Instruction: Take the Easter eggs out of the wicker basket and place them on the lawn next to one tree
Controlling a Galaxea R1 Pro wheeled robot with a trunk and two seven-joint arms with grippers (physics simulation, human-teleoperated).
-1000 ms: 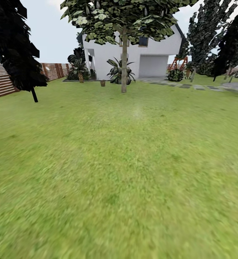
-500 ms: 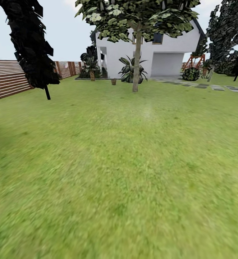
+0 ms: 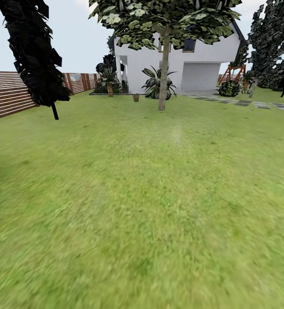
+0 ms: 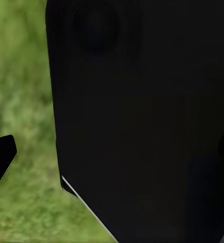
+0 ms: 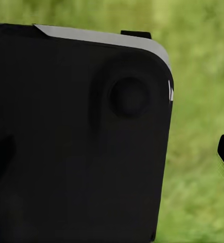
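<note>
I see open lawn (image 3: 142, 206); small wicker basket (image 3: 136, 98) far off at 12 o'clock; I can't tell either gripper's opening.

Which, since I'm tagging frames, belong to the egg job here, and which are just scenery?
Job: lawn; thin-trunked leafy tree; dark tree; small brown container far off, possibly the wicker basket, too small to tell.
Scenery: white house; wooden fence; paving slabs.

The lawn (image 3: 150, 206) looks like rough, matt grass; the fence (image 3: 9, 92) is brown slatted wood; the house (image 3: 202, 60) walls are smooth, matt white; the paving (image 3: 249, 103) is flat grey stone; black robot casing (image 5: 76, 147) looks smooth, matt plastic.
</note>
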